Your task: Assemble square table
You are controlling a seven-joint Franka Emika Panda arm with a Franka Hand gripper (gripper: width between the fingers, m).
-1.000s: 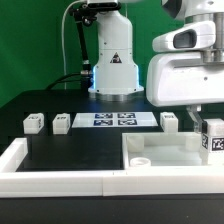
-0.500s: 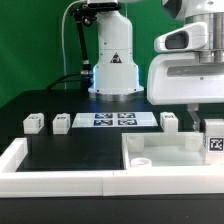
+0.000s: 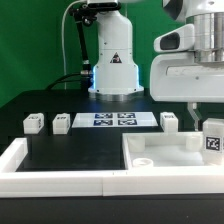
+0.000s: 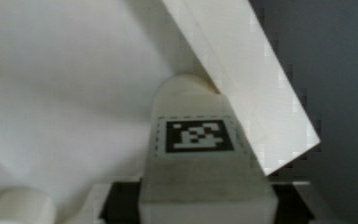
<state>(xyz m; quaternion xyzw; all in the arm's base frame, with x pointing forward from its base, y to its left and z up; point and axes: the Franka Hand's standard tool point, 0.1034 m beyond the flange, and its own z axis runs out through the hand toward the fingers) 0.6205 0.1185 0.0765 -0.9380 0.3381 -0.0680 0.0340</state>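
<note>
One white tagged leg block (image 4: 197,150)

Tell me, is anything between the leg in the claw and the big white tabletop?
Nothing visible is. The claw holds the leg close to the tabletop, with no other part between them.

you'll see the slab (image 3: 180,155) is smooth white plastic with a soft satin sheen. the leg (image 4: 197,100) looks like the same plastic, and its tag (image 4: 197,135) is matt black-and-white print. the table (image 3: 70,150) is matt black, the arm (image 3: 113,60) glossy white plastic, and the backdrop (image 3: 40,40) flat matt green.
</note>
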